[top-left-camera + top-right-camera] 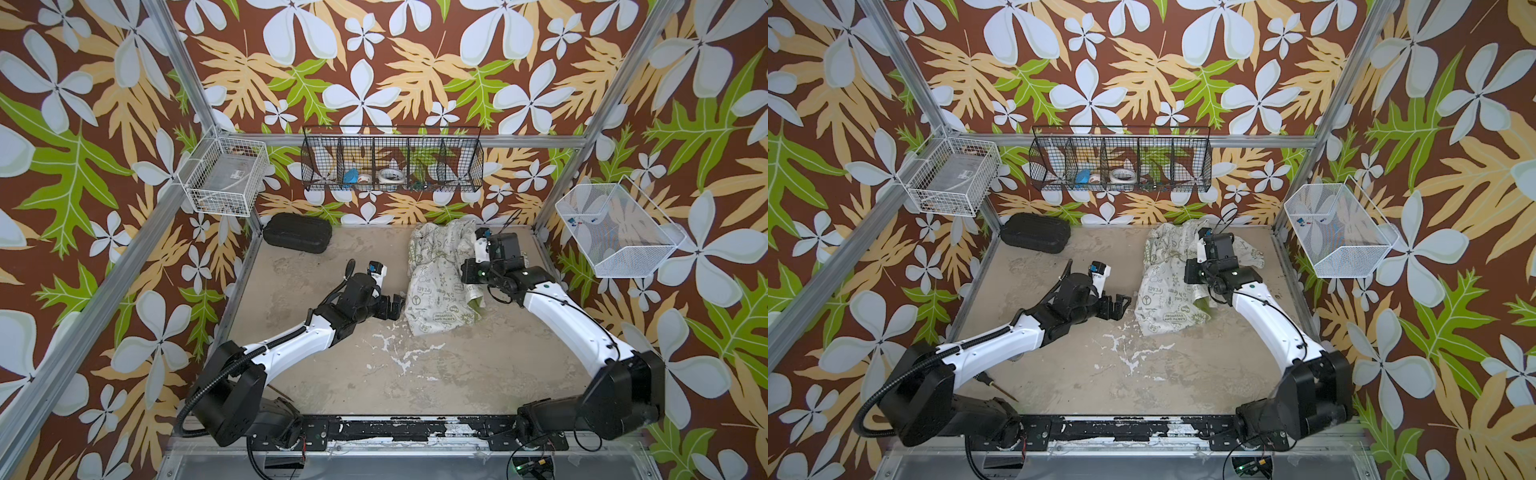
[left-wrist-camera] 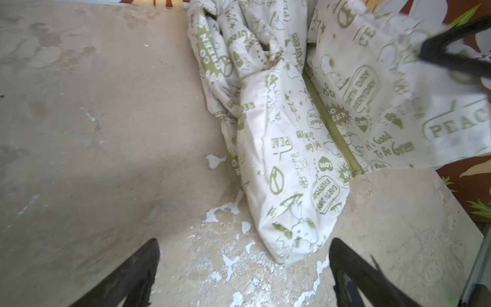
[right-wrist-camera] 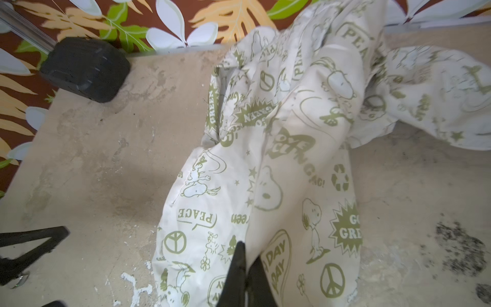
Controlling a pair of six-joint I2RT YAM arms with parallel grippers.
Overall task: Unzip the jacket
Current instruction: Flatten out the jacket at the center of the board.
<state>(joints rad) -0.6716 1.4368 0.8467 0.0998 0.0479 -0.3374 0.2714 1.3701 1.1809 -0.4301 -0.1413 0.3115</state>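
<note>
Two holds are needed for a clean pull. The hooded cream-white jacket (image 1: pixel 436 282) printed with green cartoon dogs, crumpled just right of the centre of the worn beige tabletop (image 1: pixel 332 374), is pinched by the closed right gripper (image 3: pixel 247 276). The wide-open left gripper (image 2: pixel 244 240) is best brought to the olive-green zipper strip (image 2: pixel 342 141), zipped where visible.

The jacket (image 1: pixel 432 291) is lying right of centre on the table (image 1: pixel 457 374); the case (image 1: pixel 297 232) is sitting upper left.
</note>
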